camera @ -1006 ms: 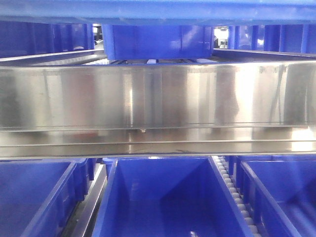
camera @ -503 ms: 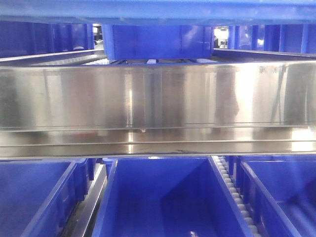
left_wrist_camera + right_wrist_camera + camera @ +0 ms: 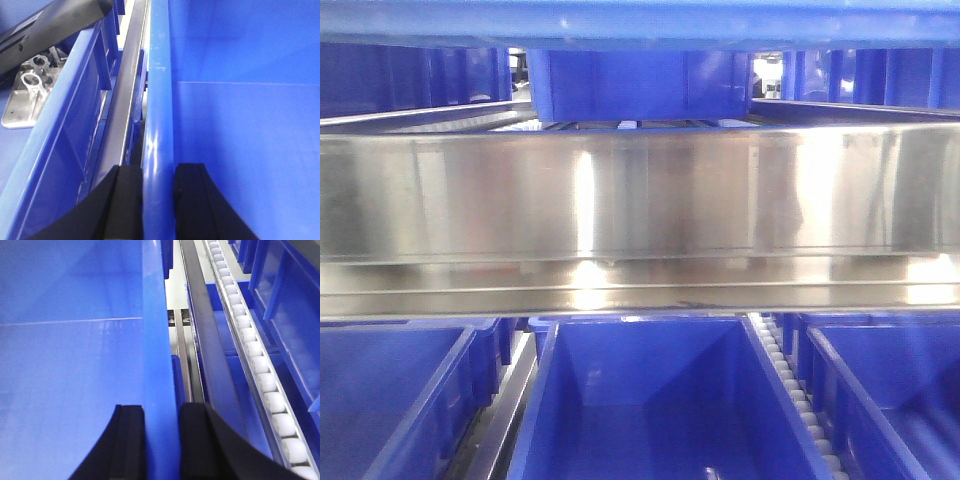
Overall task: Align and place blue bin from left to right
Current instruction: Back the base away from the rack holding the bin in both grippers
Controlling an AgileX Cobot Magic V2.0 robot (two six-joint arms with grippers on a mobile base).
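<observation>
Large medium-blue plastic crate (image 3: 650, 400) cut off at the bottom edge; shiny steel rail (image 3: 640, 190) hides the base of the farther blue bin (image 3: 640, 85).

— What of you shows from your wrists?

— Only the ends of me. My left jaws are two matte black pieces. Their pads (image 3: 129, 200) have straight, flat inner faces and squared tips.

— And the outer sides?

— They curve outward and widen toward the base, like a flare. My right jaws match: the same dull black pads (image 3: 131, 445), the same flat inner faces and the same sweeping outer curve.
</observation>
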